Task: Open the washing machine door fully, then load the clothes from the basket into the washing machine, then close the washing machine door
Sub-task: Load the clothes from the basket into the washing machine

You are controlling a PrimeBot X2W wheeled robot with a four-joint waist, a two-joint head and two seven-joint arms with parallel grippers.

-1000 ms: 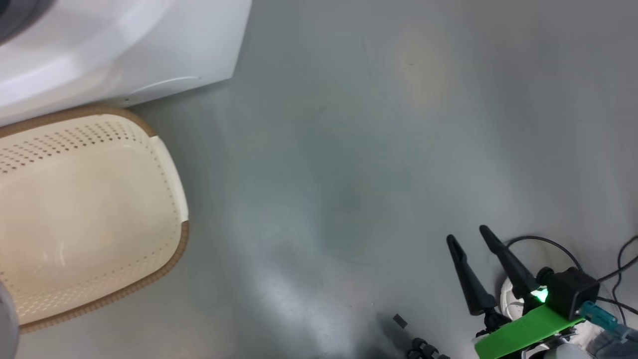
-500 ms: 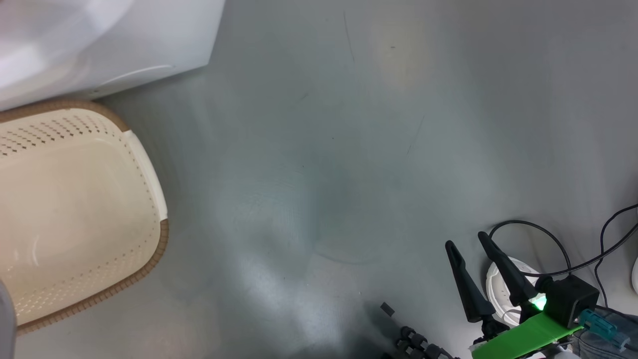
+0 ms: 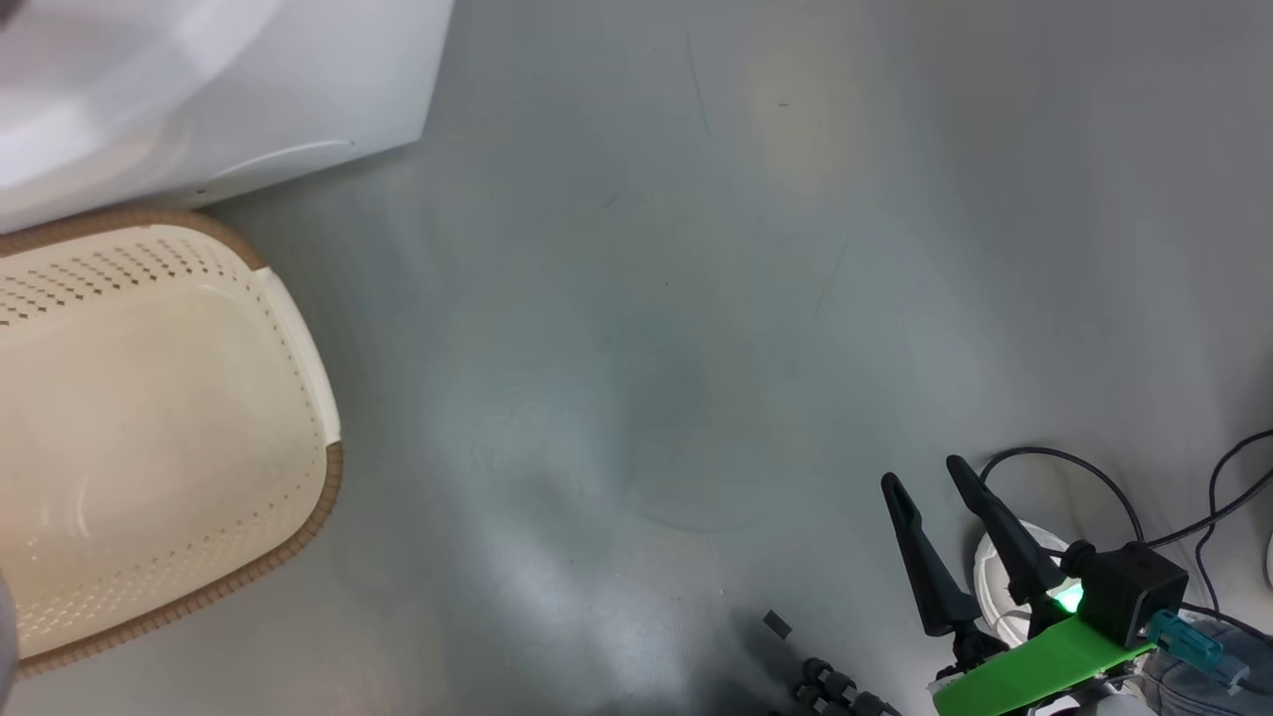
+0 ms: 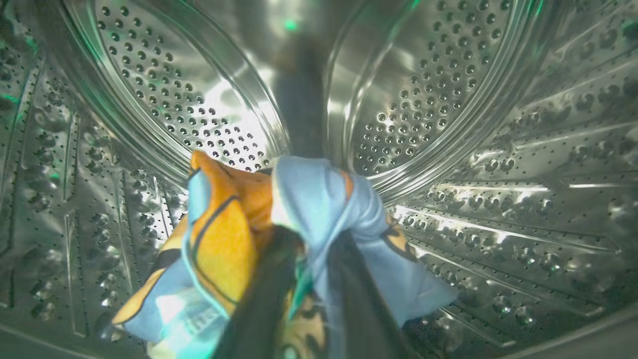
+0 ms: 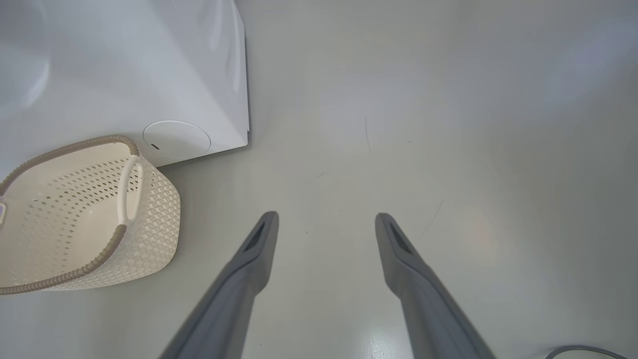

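**Item 1. The clothes** (image 4: 319, 194): soft, crumpled light blue fabric with orange patches edged in dark line. They sit at the lower centre of the left wrist view, inside the washing machine (image 3: 249, 89). The bundle's long axis runs from lower left towards the right of that frame. It lies directly at the fingertips, with the drum wall below and beyond it.

**Item 2. Left gripper** (image 4: 319, 244): two dark fingers set close together, the cloth bunched between and over them, so it is grasping the garment. Whether the hold is slackening cannot be told.

**Item 3. Drum** (image 4: 423, 99): polished steel, ribbed and perforated. Its round back wall fills the upper frame.

**Item 4. Right gripper** (image 3: 922, 475): fingers spread wide and holding nothing, at the lower right of the head view above the grey floor (image 3: 696, 298). It is well apart from the machine (the left arm is plainly the nearer).

**Item 5. The basket** (image 3: 159, 428): rigid cream plastic with perforated walls and a brown woven-look rim. It stands at the left edge, just beside the machine's white glossy casing.

**Judgement:** the next move is a release. The cloth should drop straight onto the drum wall beneath, though a fold may snag on a finger.
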